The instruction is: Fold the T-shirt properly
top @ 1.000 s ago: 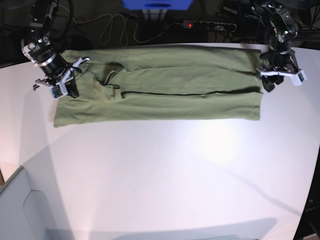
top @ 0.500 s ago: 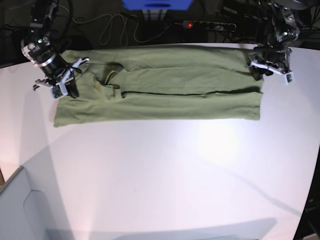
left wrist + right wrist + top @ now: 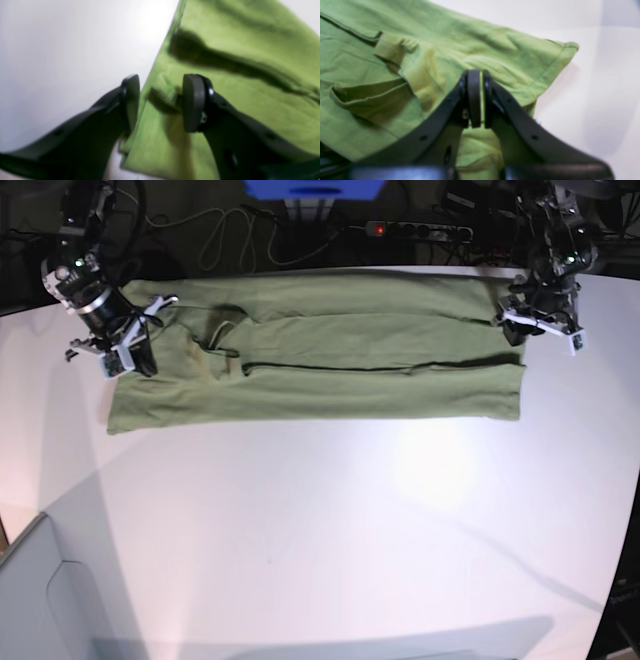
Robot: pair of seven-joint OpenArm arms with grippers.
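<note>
A white table [image 3: 330, 540] fills most of the overhead view. Along its far edge lies an olive-green T-shirt [image 3: 330, 365], folded lengthwise into a long flat band that runs from side to side, with a dark fold line down its middle and the neckline end toward the left of that view.

The right gripper [image 3: 135, 352] sits at the neckline end of the band. In its wrist view, the gripper [image 3: 478, 98] has its two black fingers [image 3: 473, 100] pressed together, holding nothing, above the green cloth. A sleeve hem and a loose flap lie beside it.

The left gripper [image 3: 515, 327] is at the opposite end, over the shirt's far corner. Its wrist view shows the gripper [image 3: 160, 102] with fingers [image 3: 191, 102] spread apart, straddling the cloth's edge: one finger over bare table, the other over the shirt, gripping nothing.

A power strip [image 3: 420, 229] and cables [image 3: 215, 240] lie behind the table.
</note>
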